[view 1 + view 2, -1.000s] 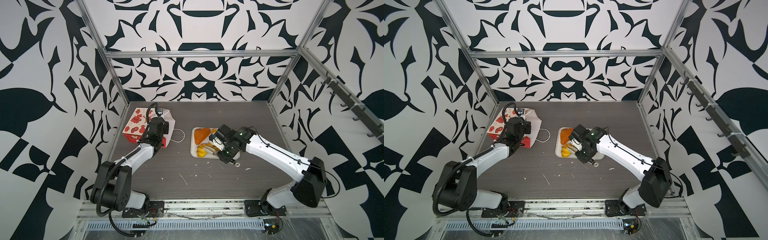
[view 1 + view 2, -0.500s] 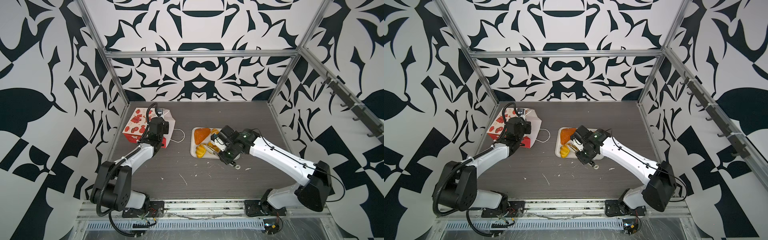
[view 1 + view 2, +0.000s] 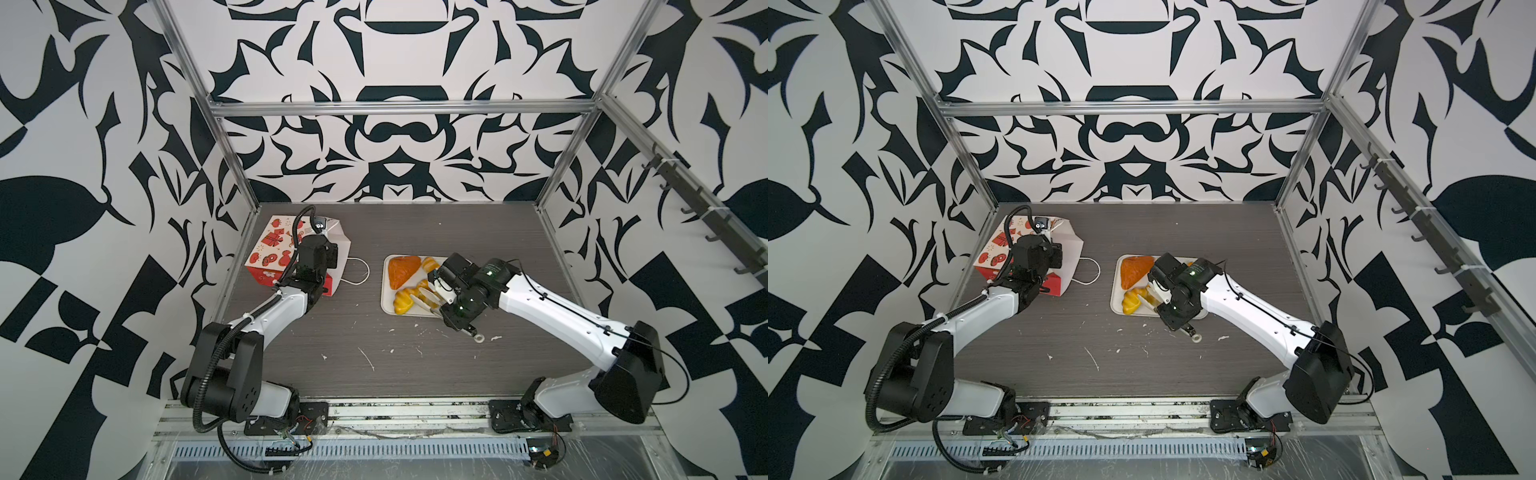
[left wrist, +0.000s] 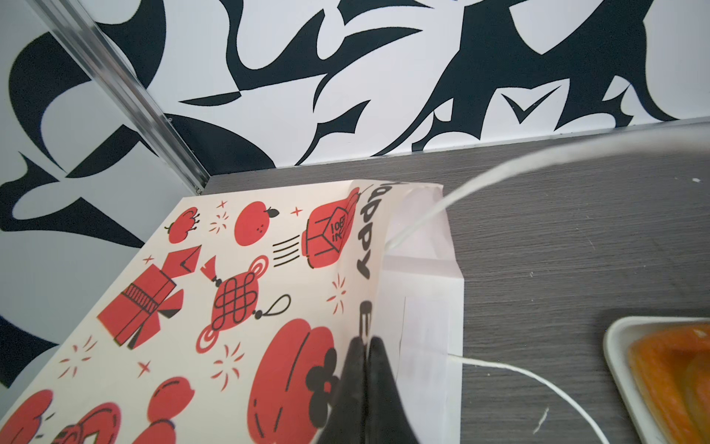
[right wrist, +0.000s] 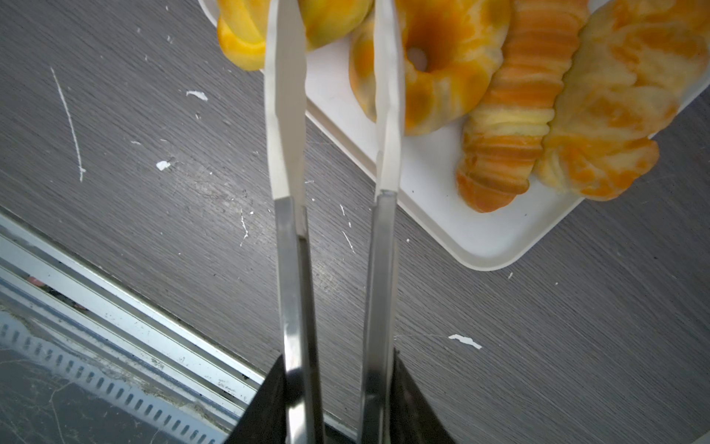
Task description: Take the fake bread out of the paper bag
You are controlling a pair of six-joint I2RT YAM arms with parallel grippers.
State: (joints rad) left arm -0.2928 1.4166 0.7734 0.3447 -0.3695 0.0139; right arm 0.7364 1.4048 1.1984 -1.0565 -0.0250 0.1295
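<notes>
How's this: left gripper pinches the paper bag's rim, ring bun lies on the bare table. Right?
No: the ring bun lies on the white tray, as the right wrist view shows. The left gripper does pinch the paper bag at its rim.

Red-printed paper bag [image 3: 270,253] lies on its side, far left; glossy orange-yellow fake bread [image 3: 402,270] crowds the white tray [image 3: 387,300]

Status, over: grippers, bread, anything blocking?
Left gripper shut on bag rim. Right gripper holds tongs, tips apart over tray. Bread on tray; bag inside unseen. Nothing blocking.
</notes>
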